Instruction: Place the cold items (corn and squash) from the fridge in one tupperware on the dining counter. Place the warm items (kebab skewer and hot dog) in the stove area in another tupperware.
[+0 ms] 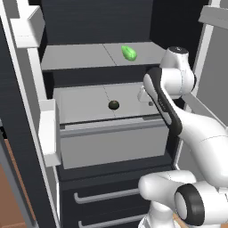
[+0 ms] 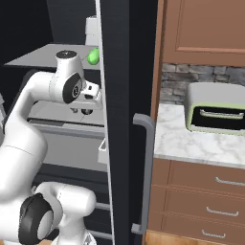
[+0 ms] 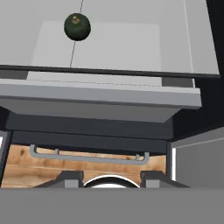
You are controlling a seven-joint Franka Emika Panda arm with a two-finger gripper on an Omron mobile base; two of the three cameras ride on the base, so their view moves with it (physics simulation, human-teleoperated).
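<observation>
We face the open fridge (image 1: 107, 147), its dark interior fitted with light grey shelves above a pale grey drawer (image 1: 113, 147). On the upper shelf (image 1: 75, 55) lies a bright green item (image 1: 129, 53), towards the right side; we cannot tell from its shape whether it is the corn. On the lower shelf (image 1: 84, 104) sits a small, round, dark green squash (image 1: 114, 105), near the middle and well apart from the green item above. The hand view shows the same squash (image 3: 77, 26) near the top, resting alone on the grey shelf, with the drawer front below it. Our arm reaches in from the right, and the claw (image 1: 147, 99) hangs over the right part of the lower shelf, apart from the squash; we cannot tell how its jaws stand. In the right base view the open fridge door (image 2: 119, 119) stands edge-on beside a marbled worktop (image 2: 191, 141) that carries a toaster oven (image 2: 217, 107).
</observation>
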